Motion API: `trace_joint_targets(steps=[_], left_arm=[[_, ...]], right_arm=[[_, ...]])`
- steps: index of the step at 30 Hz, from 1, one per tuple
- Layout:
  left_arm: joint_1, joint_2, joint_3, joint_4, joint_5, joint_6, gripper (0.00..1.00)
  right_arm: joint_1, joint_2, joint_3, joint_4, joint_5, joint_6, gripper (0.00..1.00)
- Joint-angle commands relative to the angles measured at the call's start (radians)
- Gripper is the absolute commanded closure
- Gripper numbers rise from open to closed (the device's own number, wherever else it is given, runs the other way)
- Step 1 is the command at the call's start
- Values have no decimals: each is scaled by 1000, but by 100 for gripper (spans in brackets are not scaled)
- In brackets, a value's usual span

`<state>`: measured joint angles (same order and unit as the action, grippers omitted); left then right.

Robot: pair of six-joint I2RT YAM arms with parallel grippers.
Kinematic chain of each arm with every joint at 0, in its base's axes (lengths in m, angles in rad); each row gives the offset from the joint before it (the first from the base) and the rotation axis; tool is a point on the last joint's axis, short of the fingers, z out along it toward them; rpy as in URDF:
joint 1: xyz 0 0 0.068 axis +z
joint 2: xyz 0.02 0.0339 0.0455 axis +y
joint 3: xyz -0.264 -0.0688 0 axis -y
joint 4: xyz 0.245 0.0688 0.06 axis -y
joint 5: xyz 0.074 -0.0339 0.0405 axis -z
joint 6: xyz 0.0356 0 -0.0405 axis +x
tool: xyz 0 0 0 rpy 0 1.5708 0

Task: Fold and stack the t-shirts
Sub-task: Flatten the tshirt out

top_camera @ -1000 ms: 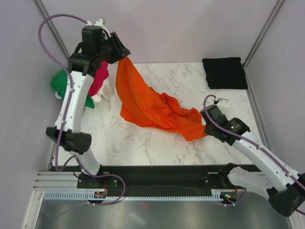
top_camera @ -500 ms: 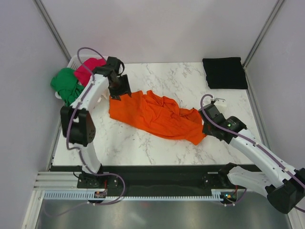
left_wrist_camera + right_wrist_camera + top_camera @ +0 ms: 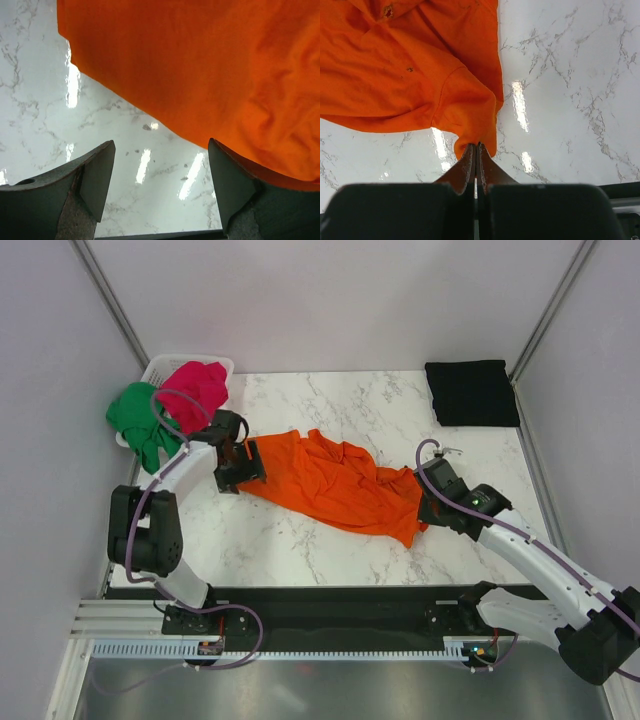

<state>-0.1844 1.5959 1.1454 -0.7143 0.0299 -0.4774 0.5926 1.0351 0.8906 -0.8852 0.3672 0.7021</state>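
The bright orange t-shirt (image 3: 335,485) lies crumpled across the middle of the marble table. My left gripper (image 3: 243,462) is low at its left edge, jaws open, with bare marble between them and orange cloth (image 3: 210,65) just beyond its right finger. My right gripper (image 3: 428,508) is shut on the shirt's right corner (image 3: 475,125). A folded black t-shirt (image 3: 471,392) lies at the far right corner. Green (image 3: 138,418) and magenta-red (image 3: 195,386) shirts are heaped in the basket at the far left.
The white plastic basket (image 3: 170,365) stands at the table's far left corner. Grey walls close in the back and both sides. The black rail with both arm bases runs along the near edge.
My left arm swung down from high at the back to the table and let go of the orange shirt's left edge, which now lies flat. My right gripper kept its hold.
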Motion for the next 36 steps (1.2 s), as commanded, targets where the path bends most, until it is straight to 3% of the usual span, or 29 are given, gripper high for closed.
trace_joint_targets(steps=[1, 9, 15, 17, 19, 20, 22, 30, 36], left_arm=[[34, 41, 5, 150, 18, -41, 18], [94, 107, -1, 230, -7, -66, 19], [128, 206, 8, 242, -4, -76, 31], [128, 229, 13, 242, 4, -84, 45], [126, 236, 23, 243, 13, -84, 65], [126, 234, 27, 239, 16, -83, 82], [126, 194, 45, 216, 12, -76, 98], [112, -40, 255, -61, -82, 0, 94], [105, 90, 426, -117, -10, 40, 88]], right_arm=[[-1, -23, -2, 25, -20, -13, 100], [-1, -56, -45, 26, -43, -1, 100], [-2, -30, -38, 32, -44, -9, 100], [-1, -21, -33, 34, -40, -10, 100], [-2, -18, -28, 35, -40, -10, 100], [-2, -18, -28, 35, -42, -10, 100], [-1, -21, -32, 34, -42, -12, 100], [-1, -46, -64, 37, -50, -3, 100], [-2, -55, -55, 35, -63, -3, 100]])
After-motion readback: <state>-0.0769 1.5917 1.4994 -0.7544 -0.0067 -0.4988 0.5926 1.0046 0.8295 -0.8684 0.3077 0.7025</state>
